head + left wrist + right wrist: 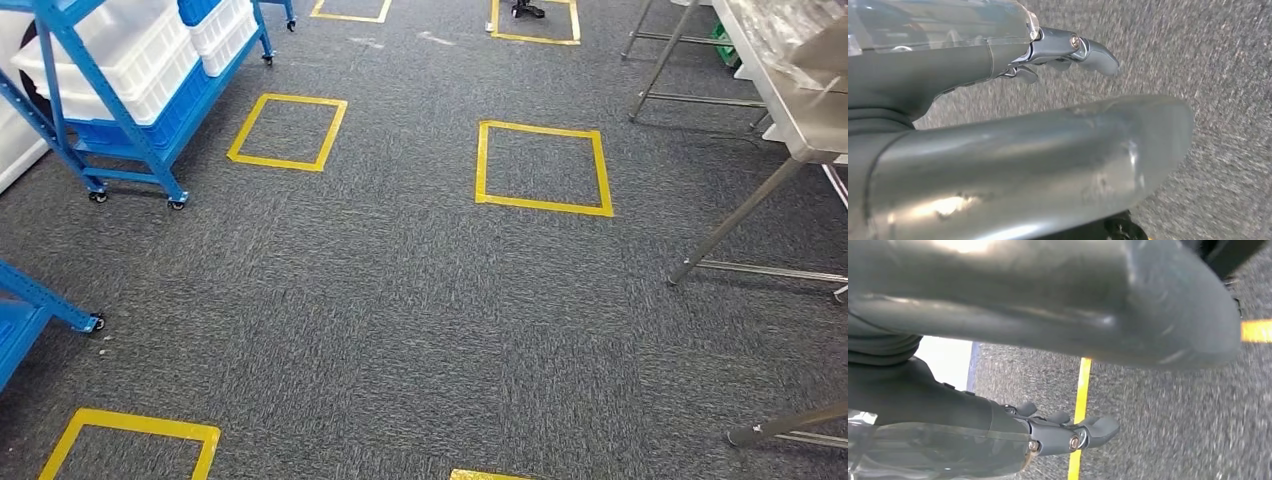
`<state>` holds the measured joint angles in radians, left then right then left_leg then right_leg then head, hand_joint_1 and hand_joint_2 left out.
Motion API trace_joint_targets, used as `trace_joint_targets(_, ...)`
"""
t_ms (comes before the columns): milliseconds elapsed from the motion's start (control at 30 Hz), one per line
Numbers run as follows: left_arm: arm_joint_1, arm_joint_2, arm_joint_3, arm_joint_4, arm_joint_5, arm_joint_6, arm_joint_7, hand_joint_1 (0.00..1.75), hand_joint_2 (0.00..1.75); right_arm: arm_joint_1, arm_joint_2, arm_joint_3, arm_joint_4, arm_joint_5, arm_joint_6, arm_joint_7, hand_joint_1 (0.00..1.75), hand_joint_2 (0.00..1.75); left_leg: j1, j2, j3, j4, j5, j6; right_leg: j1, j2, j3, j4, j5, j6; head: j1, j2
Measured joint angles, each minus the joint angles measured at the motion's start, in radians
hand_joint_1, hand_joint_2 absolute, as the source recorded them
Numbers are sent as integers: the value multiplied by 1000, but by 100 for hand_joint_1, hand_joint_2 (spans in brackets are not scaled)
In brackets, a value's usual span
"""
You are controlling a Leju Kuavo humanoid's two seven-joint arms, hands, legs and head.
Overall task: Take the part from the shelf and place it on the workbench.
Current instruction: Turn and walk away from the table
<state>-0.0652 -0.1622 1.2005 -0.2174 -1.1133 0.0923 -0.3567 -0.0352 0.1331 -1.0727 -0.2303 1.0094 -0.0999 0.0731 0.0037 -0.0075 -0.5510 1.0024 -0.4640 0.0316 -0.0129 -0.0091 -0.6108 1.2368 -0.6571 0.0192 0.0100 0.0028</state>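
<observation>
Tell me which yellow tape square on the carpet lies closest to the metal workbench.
The complete yellow square right of the middle; its right side is near the leg of the workbench. The other full square lies beside the blue shelf cart.

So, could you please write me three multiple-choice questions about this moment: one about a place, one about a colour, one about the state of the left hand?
1. Where in the head view is the blue shelf with the white bins?
A. upper left
B. upper right
C. bottom middle

2. What colour are the tape squares on the carpet?
A. red
B. yellow
C. white

3. What is the left hand doing?
A. holding a white bin
B. holding nothing
C. pressing on a tabletop

Answers:
1. A: the blue shelf and its white bins stand at the upper left.
2. B: the tape squares are yellow on the grey carpet.
3. B: the left hand hangs over carpet, its fingers stretched out with nothing in them.
</observation>
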Motion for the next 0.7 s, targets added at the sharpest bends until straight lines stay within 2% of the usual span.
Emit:
trace_joint_targets(33, 0, 0, 0, 0, 0, 0, 0, 0, 0, 1, 0, 0, 0, 0, 0, 0, 0, 0, -1, -14, 0, 0, 0, 1, 0, 4, -27, 45, -7, 0, 0, 0)
trace_joint_targets(67, 1, 0, 0, 0, 0, 0, 0, 0, 0, 1, 0, 0, 0, 1, 0, 0, 0, 0, -2, -29, 0, 1, 0, 1, 0, 6, -37, 52, 9, -1, 0, 0)
trace_joint_targets(100, 1, 0, 0, 0, 0, 0, 0, 0, 0, 2, 0, 0, 0, 1, 0, 0, 0, 0, -2, -44, 2, 2, 0, 0, 0, 10, -28, 20, 43, -3, 0, 0)
trace_joint_targets(133, 1, 0, 0, 0, 0, 0, 0, 0, 0, 2, 0, 0, 0, 1, 0, 0, 0, 0, -2, -58, 3, 3, 0, 0, 0, 20, -4, -43, 86, -6, 0, 0)
trace_joint_targets(200, 0, 0, 0, 0, 0, 0, 0, 0, 0, 4, -1, 0, 0, 2, 0, 0, 0, 0, -3, -83, 2, 8, -2, -6, 0, 63, 46, -169, 145, -13, 0, 0)
trace_joint_targets(267, 0, -1, 0, 0, 1, 0, 0, 0, 0, 2, -2, 0, 0, 2, -1, 0, 0, 0, -2, -102, -5, 9, 0, -18, 2, 83, 63, -216, 157, -17, 0, 0)
trace_joint_targets(333, 3, 0, 0, 0, 1, 0, 0, 0, 0, -2, -2, 0, 0, 3, -1, 0, 0, 0, 2, -114, -10, 8, 2, -31, 2, 61, 65, -223, 163, -25, 0, 0)
trace_joint_targets(367, 4, 0, 1, 0, 1, 0, 0, 0, 0, -3, -2, 0, 0, 3, -1, 0, 0, 0, 1, -101, -14, 15, -5, -35, 1, 50, 68, -229, 166, -33, 0, 0)
trace_joint_targets(400, 4, 0, 1, 0, 1, 0, 0, 0, 0, -2, -2, 0, 0, 3, -1, 0, 0, 0, 1, -78, -26, 41, -24, -39, -1, 37, 70, -235, 169, -40, -3, 0)
trace_joint_targets(467, 2, 0, 1, 0, 1, 0, 0, 0, 0, 2, -2, 0, 0, 3, 0, 0, 0, 0, 1, -22, -76, 151, -91, -45, 1, 8, 71, -241, 171, -49, -7, 0)
trace_joint_targets(500, 1, 0, 1, 0, 1, 0, 0, 0, 0, 4, -2, 0, 1, 3, 1, 0, 0, 0, 3, -10, -106, 218, -123, -49, 2, -8, 70, -241, 170, -50, -9, 0)
trace_joint_targets(533, 1, 0, 1, 0, 1, 0, 0, 0, 0, 5, -2, 0, 1, 4, 2, 0, 0, 0, 5, -5, -127, 267, -141, -52, 4, -22, 70, -240, 169, -51, -9, 0)
trace_joint_targets(567, 2, 0, 1, 0, 1, 0, 0, 0, 0, 5, -2, 0, 1, 4, 3, 0, 0, 0, 7, -1, -132, 283, -139, -55, 4, -36, 69, -240, 169, -51, -9, 0)
trace_joint_targets(600, 4, 0, 1, 0, 1, 0, 0, 0, 0, 4, -2, 0, 1, 5, 4, 0, 0, 0, 8, 3, -115, 255, -118, -56, 5, -48, 70, -239, 168, -50, -10, 0)
trace_joint_targets(633, 4, 0, 1, 0, 0, 0, 0, 0, 0, 3, -2, 0, 1, 6, 5, 0, 0, 0, 8, 15, -79, 193, -86, -56, 5, -60, 71, -238, 166, -48, -10, 0)
trace_joint_targets(700, 2, 0, 1, 0, 0, 0, 0, 0, 0, 3, -2, 0, 1, 7, 8, 0, 0, 0, 6, 56, -5, 53, -36, -50, 7, -81, 74, -233, 161, -39, -9, 0)
